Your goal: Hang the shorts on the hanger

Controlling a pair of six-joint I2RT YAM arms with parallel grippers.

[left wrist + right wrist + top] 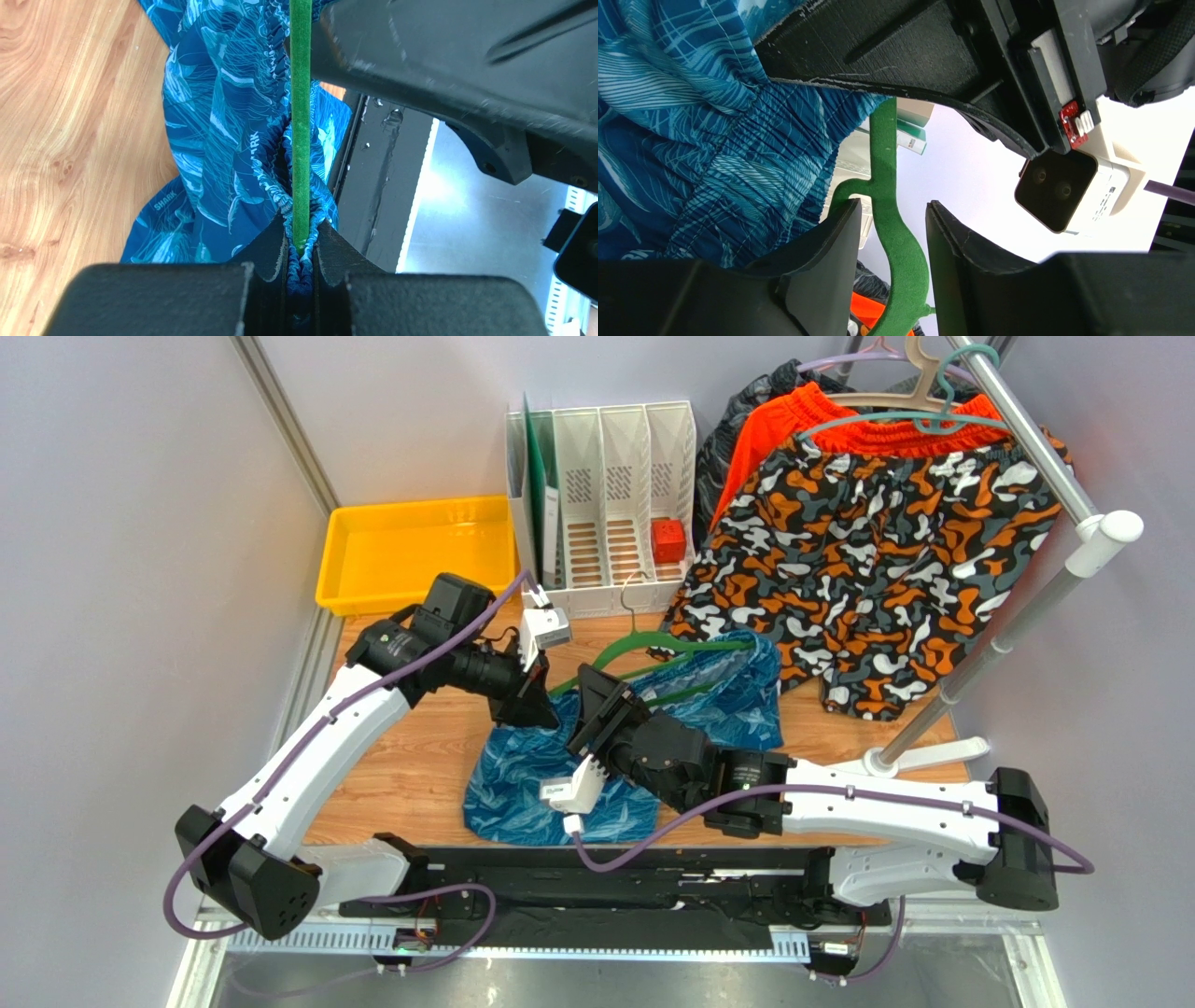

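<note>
Wooden tabletop (pixel 407 756) carries the shorts (pixel 519 784), spread just in front of the white file rack (pixel 603 476). Left gripper (pixel 300 245) pinches bunched waistband and hanger (pixel 300 105) bar together. Right gripper (pixel 892 224) stands apart around the hanger's neck. From above, both arms hide only parts of the hanger.

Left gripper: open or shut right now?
Shut. In the left wrist view, the left gripper has its fingers pinching the hanger together with a bunched fold of the shorts.

Grey walls (pixel 140 504); wooden table (pixel 407 756); white clothes rail (pixel 1055 451).
</note>
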